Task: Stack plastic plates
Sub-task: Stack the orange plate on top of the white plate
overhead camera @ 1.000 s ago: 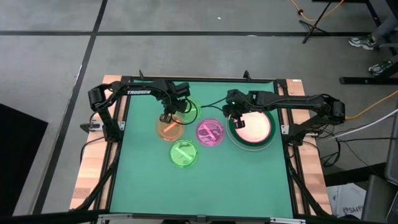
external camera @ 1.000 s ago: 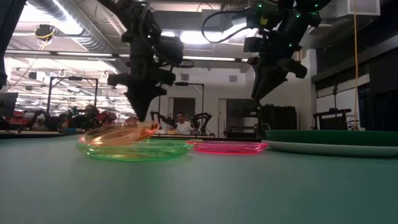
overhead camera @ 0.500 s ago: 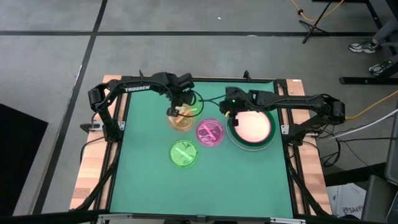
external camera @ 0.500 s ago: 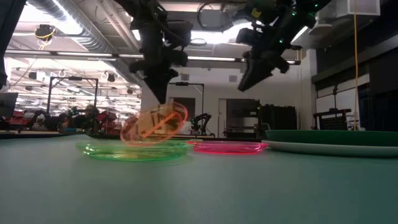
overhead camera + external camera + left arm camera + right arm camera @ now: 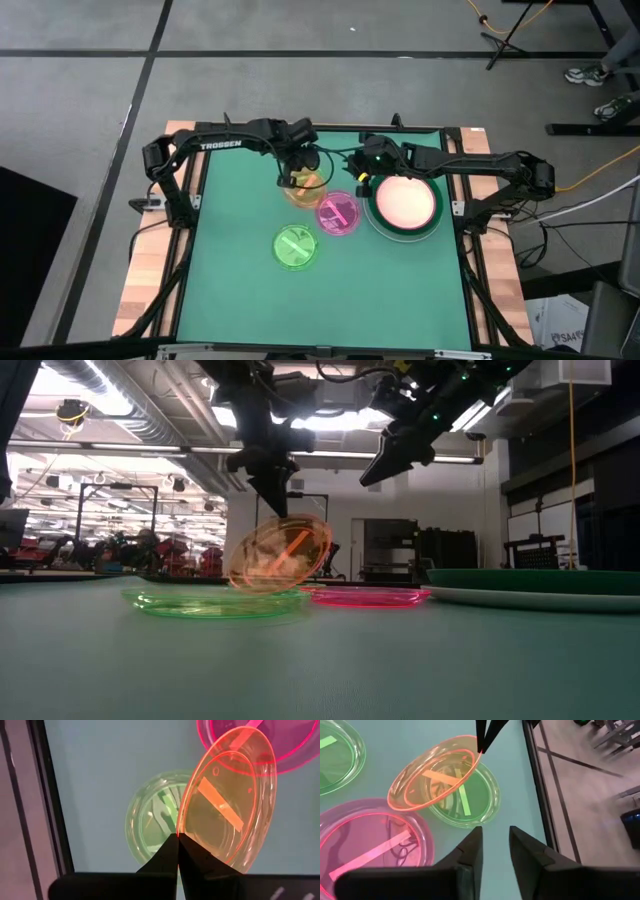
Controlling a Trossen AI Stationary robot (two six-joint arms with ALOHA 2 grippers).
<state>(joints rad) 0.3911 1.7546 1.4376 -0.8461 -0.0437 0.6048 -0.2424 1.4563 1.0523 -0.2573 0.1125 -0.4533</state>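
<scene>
The left claw point(image 5: 268, 488) is clenched on the rim of the orange plate point(image 5: 279, 555), which hangs steeply tilted, its lower edge just above the lime green plate point(image 5: 218, 601) lying flat on the tabletop point(image 5: 390, 290). The pink barred plate point(image 5: 338, 213) lies just beside that lime one, the second lime plate point(image 5: 295, 247) sits nearer the front edge, well apart from it, and the big stack topped with a pink plate point(image 5: 405, 205) stands beyond the pink barred one. The right claw point(image 5: 495, 851) hovers released above the pink barred plate's far side, holding nothing. The pinch is only on a thin rim, so I judge the orange plate could swing or slip out; let go at this tilt, it might land on edge and roll off, or nudge the lime plate instead of nesting.
</scene>
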